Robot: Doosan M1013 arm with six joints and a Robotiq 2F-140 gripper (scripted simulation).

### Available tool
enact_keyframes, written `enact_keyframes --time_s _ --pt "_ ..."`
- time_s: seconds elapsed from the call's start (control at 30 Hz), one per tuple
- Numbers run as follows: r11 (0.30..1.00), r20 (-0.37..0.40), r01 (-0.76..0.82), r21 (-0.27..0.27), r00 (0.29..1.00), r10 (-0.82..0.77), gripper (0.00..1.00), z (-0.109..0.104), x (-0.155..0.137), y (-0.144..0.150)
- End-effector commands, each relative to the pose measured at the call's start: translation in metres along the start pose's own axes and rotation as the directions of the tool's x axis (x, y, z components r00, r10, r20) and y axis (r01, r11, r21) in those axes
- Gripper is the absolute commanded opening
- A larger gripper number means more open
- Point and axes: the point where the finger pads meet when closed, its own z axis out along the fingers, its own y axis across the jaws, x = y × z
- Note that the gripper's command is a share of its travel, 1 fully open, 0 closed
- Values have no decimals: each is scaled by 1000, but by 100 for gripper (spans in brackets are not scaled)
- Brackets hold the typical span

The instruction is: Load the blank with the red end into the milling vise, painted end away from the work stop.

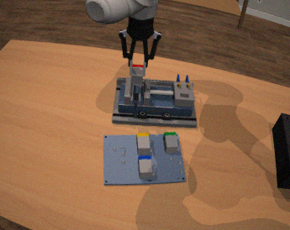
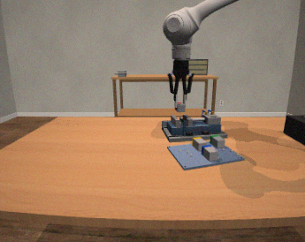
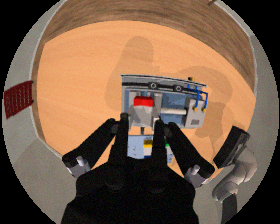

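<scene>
Fixed jaw (image 1: 133, 93): the plain grey block at the left end of the vise (image 1: 155, 105), no hoses on it — your blank's long side has to end up against this one.

Gripper (image 1: 138, 64): it hangs from the arm above the far left part of the vise, fingers clamped on the red-ended blank (image 1: 137, 72).

Red-ended blank: you have it in the air, gripped across its width. In the exterior view it clearly sits above the jaw tops, touching nothing. The red end faces the far side, away from the infeed plate (image 1: 117, 168).

Long axis: it runs near to far, which looks parallel to the jaw faces, so you seem to need no turn about the vertical.

Relation that matters: from the top view the blank appears over or just beyond the far end of the gap, close to the fixed jaw. The slot lies below it and somewhat toward the near side — the exact offset I cannot tell.

Work stop: it should be at the near end of the gap; too small to make out here.

Hosed jaw (image 1: 183, 93): right end, blue fittings on top, apart from the blank.

Other blanks: yellow (image 1: 143, 141), blue (image 1: 145, 166) and green (image 1: 171, 141) ones lie on the infeed plate, inside its edges.
</scene>
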Motion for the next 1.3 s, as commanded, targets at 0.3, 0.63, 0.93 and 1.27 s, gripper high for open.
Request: enact_keyframes --time_s 0.3,0.63,0.93,1.27 --pt "1000 0 0 0 1000 0 0 0 5 -2" --pt "1000 0 0 0 1000 0 0 0 0 0" --pt "1000 0 0 0 1000 0 0 0 -2 1" --pt "1000 0 0 0 1000 0 0 0 -5 2"
